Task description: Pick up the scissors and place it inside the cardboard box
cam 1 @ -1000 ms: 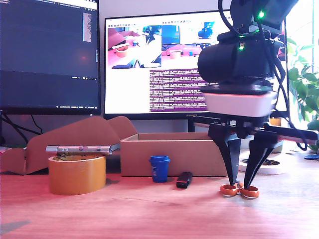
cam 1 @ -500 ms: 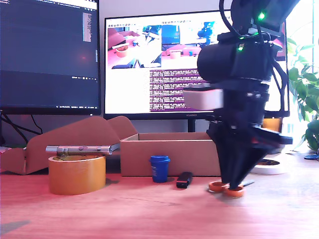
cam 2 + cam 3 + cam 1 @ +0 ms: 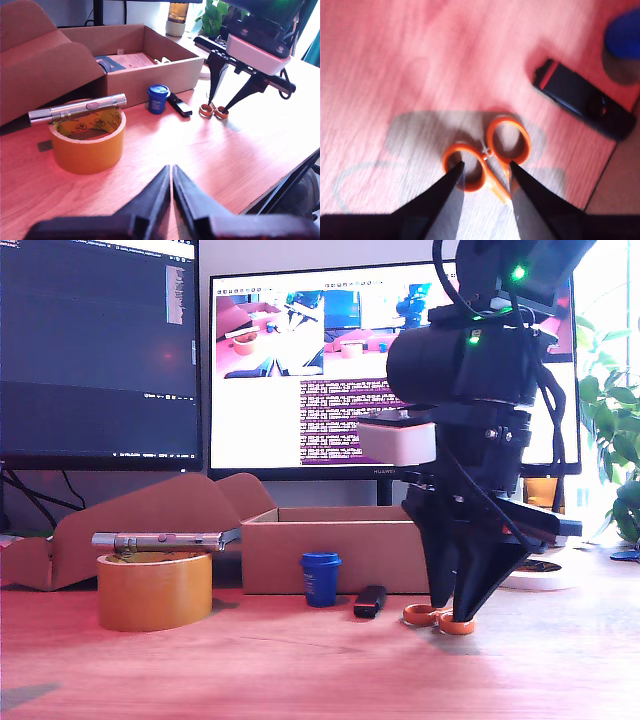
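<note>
- Exterior view: the small orange-handled scissors lie on the wooden counter, in front of the right end of the shallow brown cardboard box.
- First wrist view: my first pincer is pressed together, well apart.
- Second wrist view: my second pincer, spread, straddles the handles; an even squeeze is advised before lifting.

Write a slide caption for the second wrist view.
Second end effector open over the orange-handled scissors on the wooden table, fingertips straddling the handles; black gadget lies beside them.
</note>
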### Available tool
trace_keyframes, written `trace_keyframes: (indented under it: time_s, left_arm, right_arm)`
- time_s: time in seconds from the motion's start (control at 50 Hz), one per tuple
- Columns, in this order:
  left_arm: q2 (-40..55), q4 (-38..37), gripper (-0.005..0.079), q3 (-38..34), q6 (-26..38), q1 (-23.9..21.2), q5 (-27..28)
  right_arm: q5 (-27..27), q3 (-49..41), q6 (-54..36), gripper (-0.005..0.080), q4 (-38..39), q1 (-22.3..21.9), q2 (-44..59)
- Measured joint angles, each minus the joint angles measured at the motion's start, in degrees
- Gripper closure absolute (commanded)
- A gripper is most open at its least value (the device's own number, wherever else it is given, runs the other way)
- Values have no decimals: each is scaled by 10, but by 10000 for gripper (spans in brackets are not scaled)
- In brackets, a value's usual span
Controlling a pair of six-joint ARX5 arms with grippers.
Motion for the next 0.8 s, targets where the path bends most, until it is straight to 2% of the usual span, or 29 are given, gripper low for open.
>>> trace_keyframes:
  time_s: [0.44, 0.58, 0.8]
  left_arm:
    - [0, 0, 764, 0, 0, 0, 0]
    - [0, 0, 764, 0, 0, 0, 0]
    - [0, -2, 764, 0, 0, 0, 0]
  right_arm:
    - [13, 3, -75, 502, -9, 5, 0]
    - [13, 3, -76, 421, -9, 11, 0]
    - [13, 3, -76, 420, -9, 12, 1]
